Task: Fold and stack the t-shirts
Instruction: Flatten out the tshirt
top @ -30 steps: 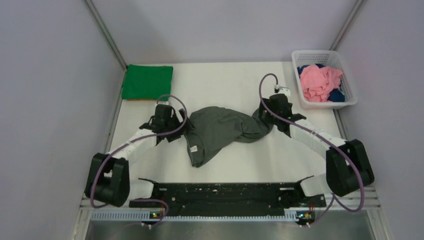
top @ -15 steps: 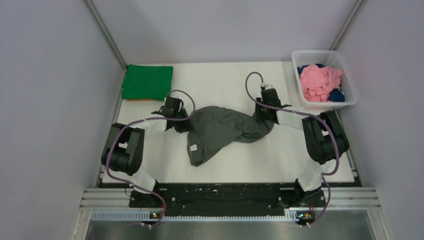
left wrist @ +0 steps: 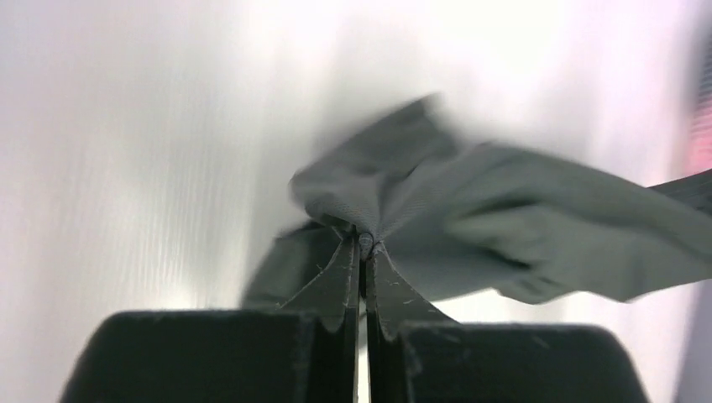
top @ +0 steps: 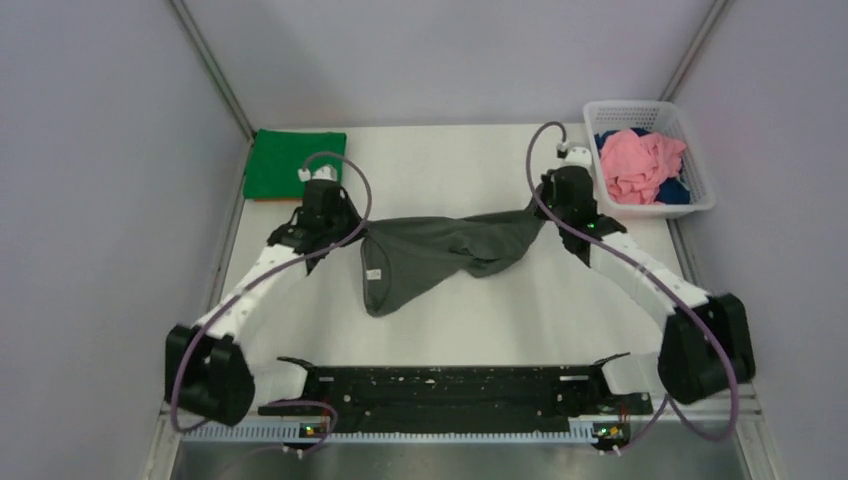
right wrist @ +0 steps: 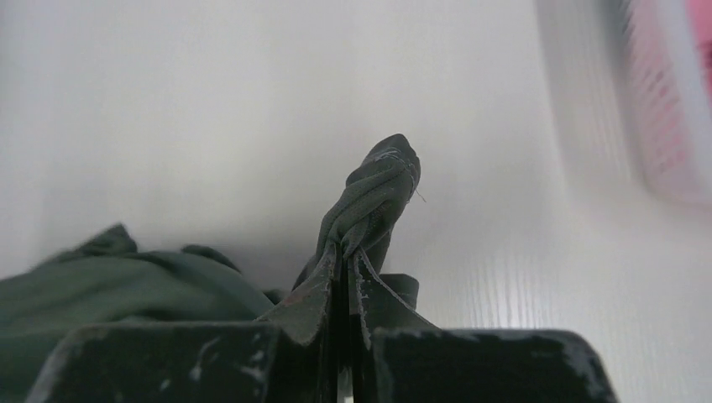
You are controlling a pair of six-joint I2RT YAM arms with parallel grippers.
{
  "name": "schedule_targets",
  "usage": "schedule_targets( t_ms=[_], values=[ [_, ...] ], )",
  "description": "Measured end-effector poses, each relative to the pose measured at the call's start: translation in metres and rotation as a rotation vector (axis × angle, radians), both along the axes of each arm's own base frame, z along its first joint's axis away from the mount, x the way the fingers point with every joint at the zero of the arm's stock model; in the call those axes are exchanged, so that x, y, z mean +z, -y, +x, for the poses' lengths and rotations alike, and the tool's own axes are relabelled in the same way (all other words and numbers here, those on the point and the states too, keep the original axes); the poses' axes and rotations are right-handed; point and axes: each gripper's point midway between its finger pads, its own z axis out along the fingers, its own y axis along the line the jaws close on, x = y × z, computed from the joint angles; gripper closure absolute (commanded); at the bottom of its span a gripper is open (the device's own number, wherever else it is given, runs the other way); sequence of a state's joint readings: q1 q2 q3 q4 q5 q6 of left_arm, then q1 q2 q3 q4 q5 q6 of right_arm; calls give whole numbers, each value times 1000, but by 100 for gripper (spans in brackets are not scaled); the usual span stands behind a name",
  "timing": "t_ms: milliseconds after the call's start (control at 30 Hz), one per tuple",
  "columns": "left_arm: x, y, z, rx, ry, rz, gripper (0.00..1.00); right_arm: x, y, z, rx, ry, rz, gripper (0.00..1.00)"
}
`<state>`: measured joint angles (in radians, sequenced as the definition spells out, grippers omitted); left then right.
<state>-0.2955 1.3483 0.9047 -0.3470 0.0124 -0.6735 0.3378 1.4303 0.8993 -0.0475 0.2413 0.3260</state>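
Observation:
A dark grey t-shirt [top: 440, 255] hangs stretched between my two grippers over the middle of the table, sagging toward the front left. My left gripper [top: 357, 232] is shut on its left end, and the cloth [left wrist: 470, 210] bunches at the closed tips [left wrist: 364, 243]. My right gripper [top: 546, 212] is shut on the right end, where a twisted fold [right wrist: 374, 201] sticks out past the closed tips [right wrist: 346, 249]. A folded bright green t-shirt [top: 295, 163] lies at the back left. A pink t-shirt [top: 638, 160] and a dark blue one [top: 676, 190] lie crumpled in the basket.
The white lattice basket [top: 700, 203] stands at the back right corner of the table. Grey walls close in the left, right and back sides. The arms' black base rail [top: 440, 385] runs along the near edge.
Both grippers closed on the ends of the grey t-shirt, then rose and moved toward the back. The shirt went from a heap on the table to a stretched, hanging band.

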Motion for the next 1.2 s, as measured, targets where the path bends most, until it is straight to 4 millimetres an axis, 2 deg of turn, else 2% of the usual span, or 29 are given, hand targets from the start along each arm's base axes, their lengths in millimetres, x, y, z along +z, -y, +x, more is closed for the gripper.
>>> schedule_targets(
  t_ms=[67,133,200,233,300,367,433,567,667,733,800,867,967,1000,1067,1100,1167,1200],
  values=[
    [60,-6,-1,21,159,-27,100,58,3,-7,0,143,48,100],
    [134,-13,-12,38,360,-72,100,115,6,-22,10,286,102,100],
    [193,-21,-31,47,524,-112,100,165,11,-44,24,418,152,100],
    [223,-26,-45,49,610,-133,100,186,14,-56,32,472,172,100],
    [270,-36,-72,54,749,-165,100,223,20,-81,50,567,209,100],
    [309,-45,-101,53,865,-187,100,253,25,-103,66,640,233,100],
    [337,-52,-123,50,946,-203,100,276,28,-122,81,693,252,100],
    [378,-56,-163,-2,1063,-235,100,330,35,-165,129,805,294,100],
    [395,-51,-184,-65,1112,-260,100,370,40,-199,169,890,323,100],
    [402,-48,-194,-96,1135,-271,100,389,42,-216,194,935,337,100],
    [406,-48,-198,-106,1147,-273,100,400,43,-226,208,961,349,100],
    [405,-49,-197,-101,1146,-271,100,400,42,-228,212,958,351,100],
    [395,-52,-181,-59,1120,-248,100,382,39,-213,200,895,335,100],
    [387,-53,-170,-37,1097,-235,100,373,38,-204,187,869,327,100],
    [364,-54,-136,24,1019,-191,100,349,39,-178,131,800,302,100],
    [349,-54,-115,58,971,-164,100,330,41,-159,84,751,280,100],
    [302,-54,-63,126,829,-84,100,284,43,-120,-6,643,223,100],
    [269,-52,-33,156,734,-31,100,257,44,-100,-46,582,186,100]
  ],
)
